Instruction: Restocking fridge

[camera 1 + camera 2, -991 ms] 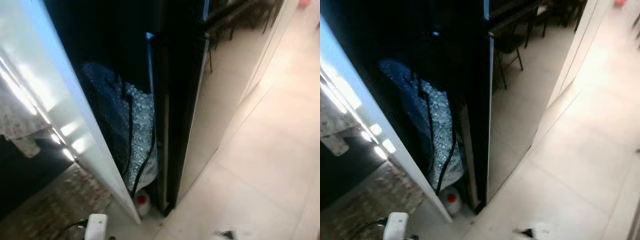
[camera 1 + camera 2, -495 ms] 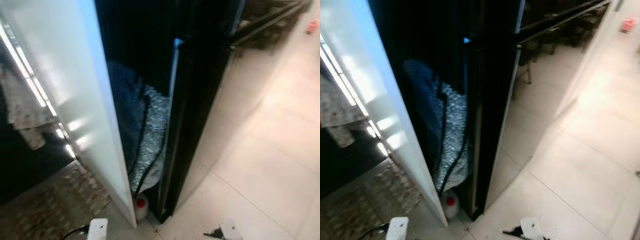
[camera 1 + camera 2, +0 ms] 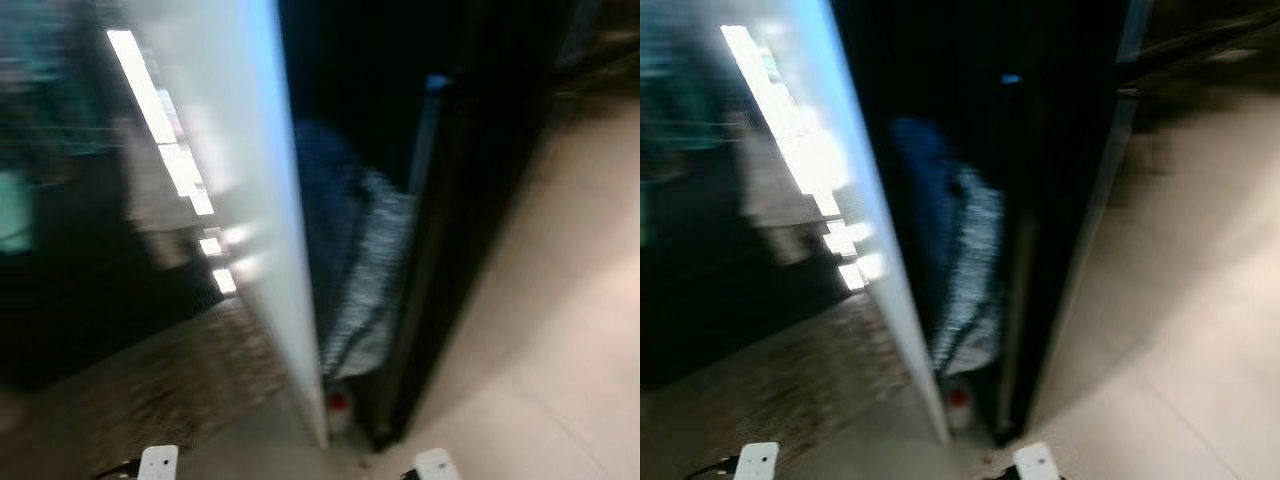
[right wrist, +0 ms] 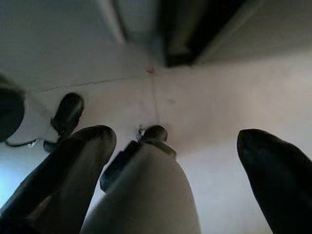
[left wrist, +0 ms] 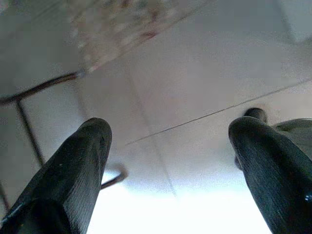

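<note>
Head view: blurred, looking down at the fridge (image 3: 470,200), its tall dark body standing upright ahead and right of centre.
Left: white door panel (image 3: 250,200), edge-on, with a dim gap beside it.
Gap: crinkled silvery wrap (image 3: 365,270) and a red-capped bottle (image 3: 338,405) on the floor.
Left gripper (image 5: 170,146): fingers spread wide, empty, over pale floor tiles (image 5: 204,73).
Right gripper (image 4: 175,161): wide apart, empty, pointing at the fridge's foot.
Nearer arm: judged the right.
</note>
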`<state>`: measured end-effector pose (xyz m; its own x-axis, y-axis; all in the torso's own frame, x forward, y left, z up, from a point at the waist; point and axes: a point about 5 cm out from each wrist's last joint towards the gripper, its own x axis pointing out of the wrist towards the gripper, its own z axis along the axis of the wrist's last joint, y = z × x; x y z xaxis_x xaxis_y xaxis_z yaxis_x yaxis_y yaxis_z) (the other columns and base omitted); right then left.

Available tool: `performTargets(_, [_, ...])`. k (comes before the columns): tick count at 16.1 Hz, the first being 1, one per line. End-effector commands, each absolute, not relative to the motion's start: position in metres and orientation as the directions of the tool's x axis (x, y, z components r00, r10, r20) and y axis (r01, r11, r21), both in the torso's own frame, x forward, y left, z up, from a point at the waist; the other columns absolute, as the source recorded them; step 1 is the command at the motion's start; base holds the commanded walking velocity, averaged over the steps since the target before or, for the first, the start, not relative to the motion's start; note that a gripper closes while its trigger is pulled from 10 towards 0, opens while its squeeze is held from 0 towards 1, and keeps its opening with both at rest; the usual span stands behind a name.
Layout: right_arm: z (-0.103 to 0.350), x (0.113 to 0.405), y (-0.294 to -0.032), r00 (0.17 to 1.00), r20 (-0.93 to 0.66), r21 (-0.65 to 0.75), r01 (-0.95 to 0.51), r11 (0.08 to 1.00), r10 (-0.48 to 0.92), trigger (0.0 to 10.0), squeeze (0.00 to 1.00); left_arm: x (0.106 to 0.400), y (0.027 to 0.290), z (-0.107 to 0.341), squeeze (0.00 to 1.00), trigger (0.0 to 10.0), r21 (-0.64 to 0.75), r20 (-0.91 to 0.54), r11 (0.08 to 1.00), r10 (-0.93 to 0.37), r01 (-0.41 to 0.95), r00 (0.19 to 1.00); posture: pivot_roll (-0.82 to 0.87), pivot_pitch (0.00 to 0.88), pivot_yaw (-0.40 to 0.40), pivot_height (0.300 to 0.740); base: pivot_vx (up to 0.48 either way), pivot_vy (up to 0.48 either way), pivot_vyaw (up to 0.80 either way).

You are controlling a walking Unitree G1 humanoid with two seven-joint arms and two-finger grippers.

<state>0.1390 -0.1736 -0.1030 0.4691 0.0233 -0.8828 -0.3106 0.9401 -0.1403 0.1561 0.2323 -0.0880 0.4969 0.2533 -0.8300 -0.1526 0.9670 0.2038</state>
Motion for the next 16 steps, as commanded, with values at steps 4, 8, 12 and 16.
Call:
performTargets(4, [-0.108,0.127,-0.174,0.417,-0.909,-0.121,-0.306,0.944,0.019,10.0,0.00,0.150,0.227,-0.092,0.00,10.0,0.183,-0.847,0.973,0.230,-0.143,0.480,0.02,0.033,0.085,0.740,0.000,0.000,0.80])
performTargets(8, [-0.108,0.122,-0.177,0.418,-0.908,-0.130,-0.323,0.937,0.018,10.0,0.00,0.147,0.222,-0.094,0.00,10.0,0.171,-0.856,0.977,0.211,-0.127,0.472,0.01,0.052,0.074,0.740,0.000,0.000,0.80])
performTargets(12, [-0.109,0.118,-0.181,0.406,-0.914,-0.131,-0.327,0.936,0.014,10.0,0.00,0.146,0.219,-0.095,0.00,10.0,0.164,-0.859,0.978,0.205,-0.127,0.469,0.00,0.061,0.068,0.740,0.000,0.000,0.80])
performTargets(16, [-0.110,0.116,-0.181,0.398,-0.917,-0.126,-0.322,0.938,0.014,10.0,0.00,0.146,0.217,-0.096,0.00,10.0,0.160,-0.860,0.980,0.197,-0.118,0.470,0.00,0.062,0.069,0.740,0.000,0.000,0.80])
